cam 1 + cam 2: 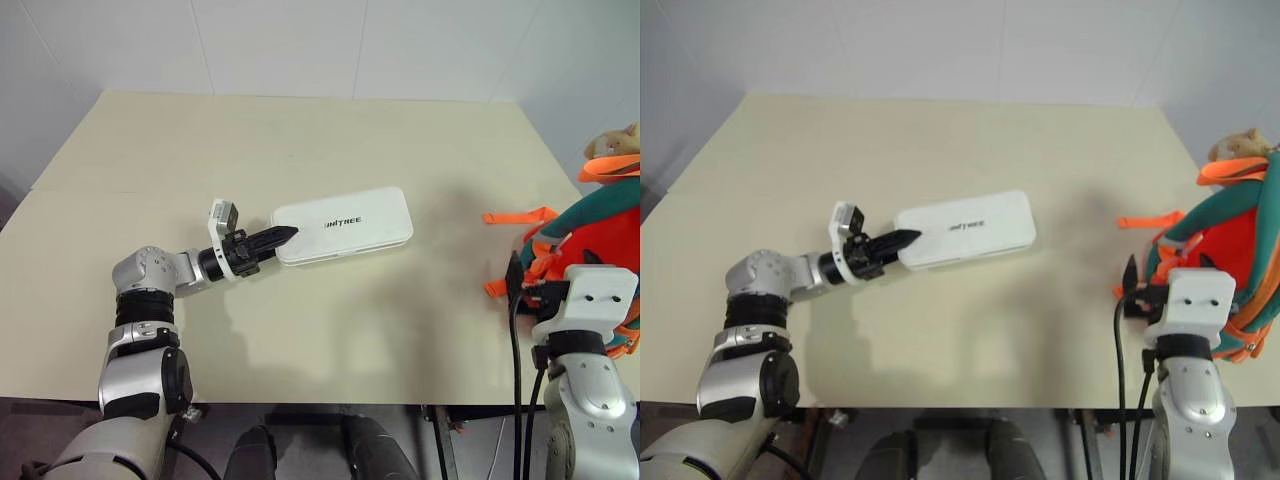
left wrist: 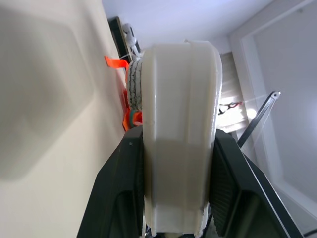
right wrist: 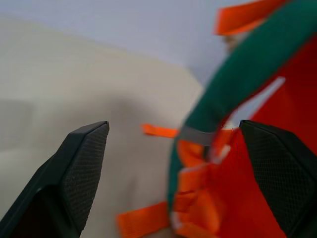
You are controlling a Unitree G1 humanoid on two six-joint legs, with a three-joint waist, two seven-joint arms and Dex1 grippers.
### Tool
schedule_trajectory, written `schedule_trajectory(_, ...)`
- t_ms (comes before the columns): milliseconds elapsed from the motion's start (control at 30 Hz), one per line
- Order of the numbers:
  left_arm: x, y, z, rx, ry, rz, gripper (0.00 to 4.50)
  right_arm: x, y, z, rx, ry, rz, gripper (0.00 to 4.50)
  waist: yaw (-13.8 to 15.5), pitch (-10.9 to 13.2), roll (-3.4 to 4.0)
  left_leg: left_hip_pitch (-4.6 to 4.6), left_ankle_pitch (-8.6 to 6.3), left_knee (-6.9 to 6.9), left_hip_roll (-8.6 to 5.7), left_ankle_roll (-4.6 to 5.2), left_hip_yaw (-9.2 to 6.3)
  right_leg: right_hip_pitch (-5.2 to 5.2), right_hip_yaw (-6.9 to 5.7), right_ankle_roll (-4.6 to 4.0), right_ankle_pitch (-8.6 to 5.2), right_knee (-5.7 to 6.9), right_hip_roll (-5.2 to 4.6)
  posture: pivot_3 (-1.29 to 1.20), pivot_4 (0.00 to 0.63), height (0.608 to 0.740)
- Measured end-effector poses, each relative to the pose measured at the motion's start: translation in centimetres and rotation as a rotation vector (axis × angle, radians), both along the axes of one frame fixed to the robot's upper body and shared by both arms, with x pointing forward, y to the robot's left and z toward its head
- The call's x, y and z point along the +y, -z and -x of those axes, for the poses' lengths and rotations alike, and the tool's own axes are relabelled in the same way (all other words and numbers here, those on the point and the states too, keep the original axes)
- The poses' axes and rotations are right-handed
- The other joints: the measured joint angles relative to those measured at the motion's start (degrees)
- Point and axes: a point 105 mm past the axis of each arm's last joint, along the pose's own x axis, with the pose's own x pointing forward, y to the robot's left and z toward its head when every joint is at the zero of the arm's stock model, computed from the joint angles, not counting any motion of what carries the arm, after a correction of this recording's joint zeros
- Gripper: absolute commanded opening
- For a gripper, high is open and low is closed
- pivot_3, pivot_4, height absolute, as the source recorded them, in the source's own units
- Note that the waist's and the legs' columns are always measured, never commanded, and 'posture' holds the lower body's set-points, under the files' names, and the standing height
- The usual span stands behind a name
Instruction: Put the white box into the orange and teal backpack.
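Pale beige tabletop (image 1: pixel 300 140) runs wide and bare under your arms, with white wall behind its far edge and the near edge just ahead of you. Your left gripper (image 1: pixel 285 236) points level toward the right, its two black fingers (image 2: pixel 119 193) clamped on the near-left end of the white box (image 1: pixel 345 225). That box sits near the middle of the table, slightly angled; shadow lies beneath it, so you cannot tell from above whether it rests on the surface or rides just clear. Open table lies all around it, with a broad bare stretch between its right end and the orange and teal backpack (image 1: pixel 600 235).

The backpack stands at the table's right edge, cut off by the frame, an orange strap (image 1: pixel 520 215) trailing leftward on the surface and a tan plush toy (image 1: pixel 615 140) at its top. Your right gripper (image 3: pixel 173 148) has its fingers spread wide, teal trim and orange panel between them; contact is not clear. From above, the wrist housing partly hides those fingers.
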Motion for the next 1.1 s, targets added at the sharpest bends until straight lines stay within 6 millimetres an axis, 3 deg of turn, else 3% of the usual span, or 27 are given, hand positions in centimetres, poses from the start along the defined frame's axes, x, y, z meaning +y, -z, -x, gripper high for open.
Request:
schedule_trajectory(233, -0.3, 0.4, 0.5, 0.012, -0.032, -0.008, 1.29, -2.5, 0.2, -3.9, -0.011, 0.133, -0.056, 4.50, -0.38, 0.00, 0.01, 0.00, 0.05, -0.09, -0.01, 0.02, -0.01, -0.02, 0.01, 0.00, 0.07, -0.01, -0.01, 0.00, 0.150, 0.740)
schedule_trajectory(567, 1.0, 0.3, 1.0, 0.016, -0.099, -0.006, 1.29, -4.8, -0.3, -8.5, -0.037, 0.249, -0.077, 4.50, -1.55, 0.00, 0.01, 0.00, 0.04, -0.51, 0.00, -0.01, -0.01, -0.05, 0.00, 0.02, 0.04, -0.28, -0.03, 0.00, 0.150, 0.740)
schedule_trajectory(667, 1.1, 0.2, 1.1, 0.010, -0.106, -0.006, 1.29, -5.6, -0.6, -9.9, -0.045, 0.291, -0.087, 3.89, -1.58, 0.01, 0.02, 0.01, 0.04, -0.51, -0.01, -0.02, -0.01, -0.05, 0.00, 0.03, 0.05, -0.28, -0.04, 0.00, 0.150, 0.740)
schedule_trajectory(733, 1.1, 0.1, 1.1, 0.008, -0.109, -0.002, 1.29, -5.9, -0.5, -10.3, -0.044, 0.316, -0.093, 3.20, -1.58, 0.01, 0.02, 0.01, 0.04, -0.52, -0.01, -0.02, -0.02, -0.05, 0.00, 0.03, 0.05, -0.28, -0.04, 0.00, 0.150, 0.740)
schedule_trajectory(1033, 1.5, 0.4, 1.5, 0.012, -0.132, 0.005, 1.29, -6.1, -0.6, -10.4, -0.055, 0.311, -0.110, 0.30, -1.49, 0.01, 0.03, -0.01, 0.04, -0.53, -0.01, -0.03, -0.02, -0.05, 0.00, 0.04, 0.06, -0.33, -0.04, 0.00, 0.150, 0.740)
schedule_trajectory(1067, 1.6, 0.4, 1.5, 0.015, -0.139, 0.003, 1.29, -5.9, -0.8, -10.3, -0.056, 0.291, -0.115, 0.01, -1.50, 0.01, 0.03, -0.01, 0.05, -0.53, -0.01, -0.04, -0.02, -0.05, 0.00, 0.04, 0.06, -0.32, -0.04, 0.00, 0.150, 0.740)
schedule_trajectory(1100, 1.8, 0.4, 1.5, 0.016, -0.146, 0.001, 1.29, -5.7, -0.9, -10.2, -0.058, 0.271, -0.118, 0.00, -1.50, 0.01, 0.03, -0.01, 0.05, -0.53, -0.01, -0.04, -0.02, -0.05, 0.00, 0.04, 0.06, -0.32, -0.04, 0.00, 0.150, 0.740)
